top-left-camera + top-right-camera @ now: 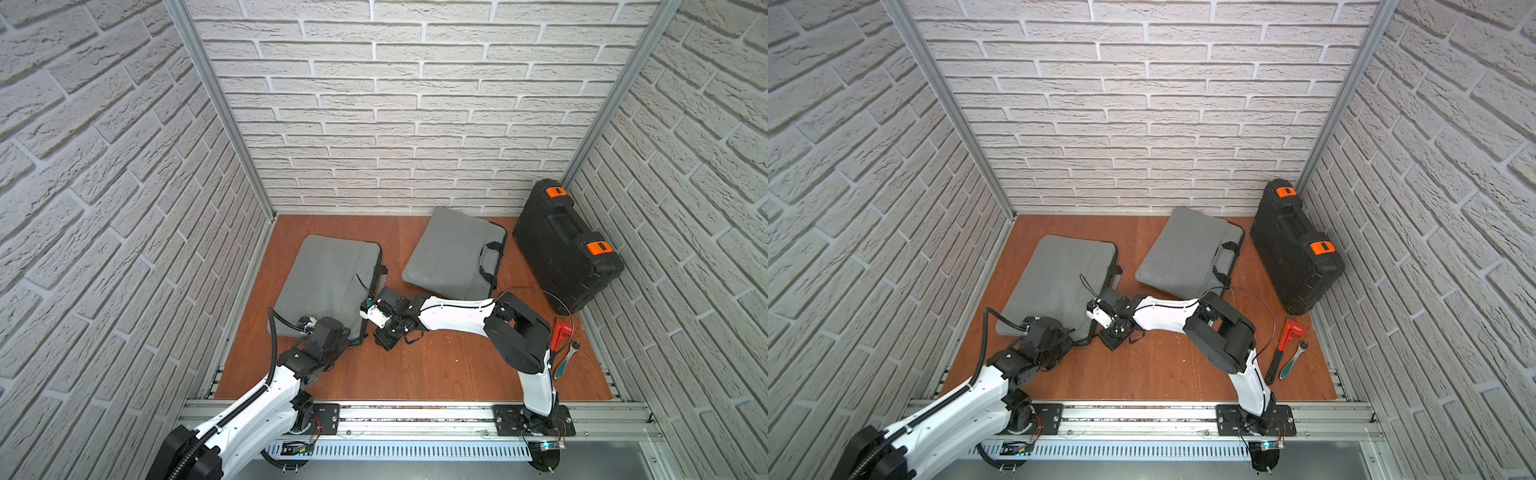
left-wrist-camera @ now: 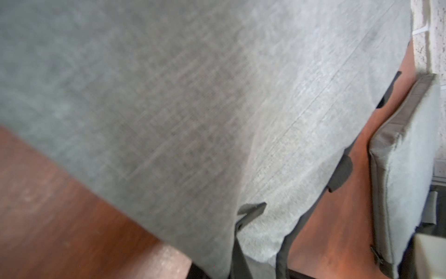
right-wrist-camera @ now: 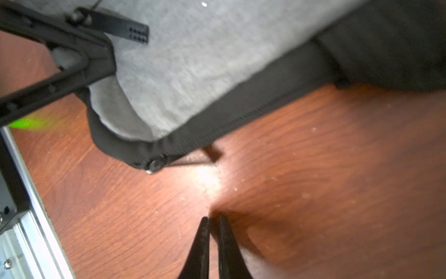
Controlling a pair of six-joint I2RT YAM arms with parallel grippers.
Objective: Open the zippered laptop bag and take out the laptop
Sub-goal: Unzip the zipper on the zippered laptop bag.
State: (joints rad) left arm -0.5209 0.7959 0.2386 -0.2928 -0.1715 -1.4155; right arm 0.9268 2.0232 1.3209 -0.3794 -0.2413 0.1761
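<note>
The grey laptop bag (image 1: 328, 282) lies flat at the left of the brown table, and its fabric (image 2: 169, 96) fills the left wrist view. My left gripper (image 1: 347, 332) sits at the bag's near right corner, shut on the fabric, which covers most of its fingers. The black zipper band (image 3: 241, 108) runs along the bag's edge to a slider (image 3: 154, 165) at the corner. My right gripper (image 3: 213, 218) hovers just off that corner over bare wood. Its fingers are almost together with nothing between them. The laptop is hidden.
A second grey bag (image 1: 453, 253) lies at the back centre. A black tool case (image 1: 565, 249) with orange latches leans in the back right corner. A red wrench (image 1: 1285, 345) and a ratchet (image 1: 1293, 359) lie at the right. Brick walls close three sides.
</note>
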